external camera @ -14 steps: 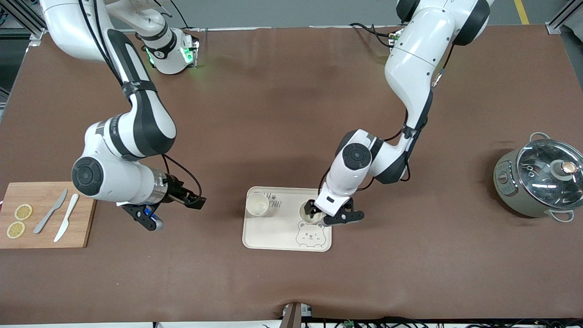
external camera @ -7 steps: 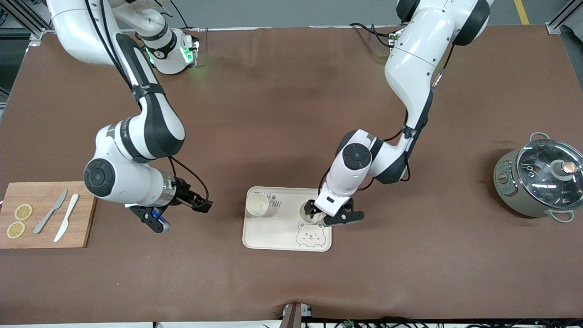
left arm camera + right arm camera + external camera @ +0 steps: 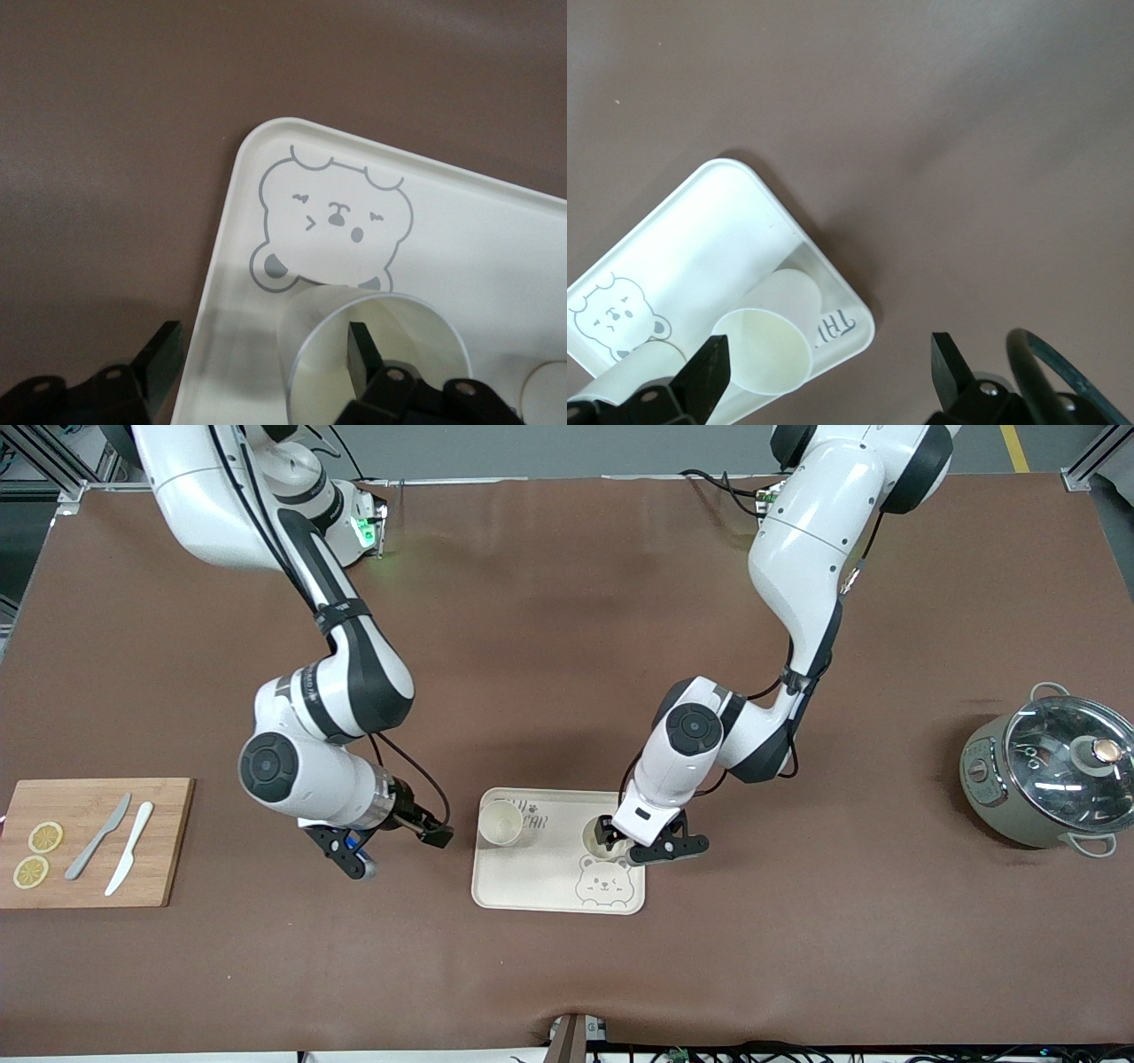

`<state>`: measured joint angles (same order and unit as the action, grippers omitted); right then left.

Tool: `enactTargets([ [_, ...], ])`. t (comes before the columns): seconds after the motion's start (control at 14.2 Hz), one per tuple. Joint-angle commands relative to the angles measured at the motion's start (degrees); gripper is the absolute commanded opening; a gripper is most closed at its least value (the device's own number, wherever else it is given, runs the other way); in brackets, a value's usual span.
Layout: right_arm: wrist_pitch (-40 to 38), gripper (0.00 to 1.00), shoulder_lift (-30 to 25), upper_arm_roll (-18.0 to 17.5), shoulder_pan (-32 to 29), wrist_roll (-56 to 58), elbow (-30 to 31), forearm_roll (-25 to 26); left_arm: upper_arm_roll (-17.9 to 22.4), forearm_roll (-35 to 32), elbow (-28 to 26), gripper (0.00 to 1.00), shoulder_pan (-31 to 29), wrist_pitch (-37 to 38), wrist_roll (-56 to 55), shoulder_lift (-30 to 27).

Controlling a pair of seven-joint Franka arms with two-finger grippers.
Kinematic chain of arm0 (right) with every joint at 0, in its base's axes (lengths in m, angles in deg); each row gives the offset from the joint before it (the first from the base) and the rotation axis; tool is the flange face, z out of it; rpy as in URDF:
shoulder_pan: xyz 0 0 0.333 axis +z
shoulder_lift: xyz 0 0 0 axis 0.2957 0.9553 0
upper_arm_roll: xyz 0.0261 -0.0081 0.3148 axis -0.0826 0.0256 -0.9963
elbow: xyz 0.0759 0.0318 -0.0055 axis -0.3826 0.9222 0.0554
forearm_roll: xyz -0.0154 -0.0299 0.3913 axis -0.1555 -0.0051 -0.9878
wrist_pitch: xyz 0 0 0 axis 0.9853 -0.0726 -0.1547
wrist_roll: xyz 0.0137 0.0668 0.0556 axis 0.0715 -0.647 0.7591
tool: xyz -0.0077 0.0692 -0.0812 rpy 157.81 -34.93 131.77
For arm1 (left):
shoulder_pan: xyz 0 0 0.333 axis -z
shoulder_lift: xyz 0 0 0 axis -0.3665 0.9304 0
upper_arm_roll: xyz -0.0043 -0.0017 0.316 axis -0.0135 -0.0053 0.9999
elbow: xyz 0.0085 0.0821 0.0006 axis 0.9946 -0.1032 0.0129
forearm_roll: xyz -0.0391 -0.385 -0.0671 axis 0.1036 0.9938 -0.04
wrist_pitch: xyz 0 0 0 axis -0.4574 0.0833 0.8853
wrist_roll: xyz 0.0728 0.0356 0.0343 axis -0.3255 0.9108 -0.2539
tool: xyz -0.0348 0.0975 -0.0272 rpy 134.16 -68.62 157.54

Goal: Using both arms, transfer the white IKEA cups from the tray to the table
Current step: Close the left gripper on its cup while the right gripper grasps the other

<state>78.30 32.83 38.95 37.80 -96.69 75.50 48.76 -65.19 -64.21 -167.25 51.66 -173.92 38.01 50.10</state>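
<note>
Pick-up step: left gripper [image 3: 620,843] fingers straddle the bear-side cup [image 3: 376,354] wall on the tray [image 3: 532,886], spread. Right gripper [image 3: 403,846], fingers spread, nears the second cup [image 3: 500,822]. Next: pinch, lift.

2 cups [image 3: 500,822] [image 3: 597,838], 1 tray [image 3: 532,886], 2 knives [image 3: 97,836] [image 3: 129,848], 2 lemon slices [image 3: 45,836] [image 3: 30,871] (prob. lemon), 1 board [image 3: 164,850], 1 pot [image 3: 1045,779].

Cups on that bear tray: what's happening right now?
Left pincer astride one cup's rim, closing. Right pincer open, beside tray, nearing other cup. Nothing in the way.
</note>
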Motion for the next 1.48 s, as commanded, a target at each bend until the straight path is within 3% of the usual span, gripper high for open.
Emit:
enactTargets([
  [0.0, 1.5, 1.00, 1.8, 0.4, 1.8, -2.7, -1.7, -0.3, 0.1, -0.9, 0.4, 0.81, 0.3, -0.3, -1.9, 0.3],
  [0.28, 2.5, 1.00, 2.8, 0.4, 3.0, -3.3, -1.3, -0.2, 0.1, -0.9, 0.5, 0.48, 0.3, -0.4, -2.4, 0.1],
  [0.42, 2.5, 0.99, 3.5, 0.4, 4.5, -3.5, -1.3, -0.1, 0.1, -0.9, 0.5, 0.41, 0.4, -0.4, -2.4, 0.1],
  [0.49, 2.5, 0.98, 3.7, 0.4, 5.0, -4.0, -1.3, -0.1, 0.1, -0.8, 0.5, 0.30, 0.5, -0.3, -2.5, 0.1],
  [0.78, 3.5, 0.83, 5.3, 0.4, 6.4, -4.6, -1.1, -0.1, 0.1, -0.8, 0.5, 0.00, 0.5, -0.3, -2.7, -0.1],
  [1.06, 5.1, 0.73, 6.9, 0.4, 7.5, -5.8, -1.0, -0.1, 0.1, -0.8, 0.5, 0.00, 0.6, -0.3, -3.5, -0.2],
  [1.41, 5.9, 0.47, 8.0, 0.5, 7.6, -5.8, -1.0, -0.1, 0.1, -1.0, 0.4, 0.00, 0.2, 0.6, -3.6, -1.8],
])
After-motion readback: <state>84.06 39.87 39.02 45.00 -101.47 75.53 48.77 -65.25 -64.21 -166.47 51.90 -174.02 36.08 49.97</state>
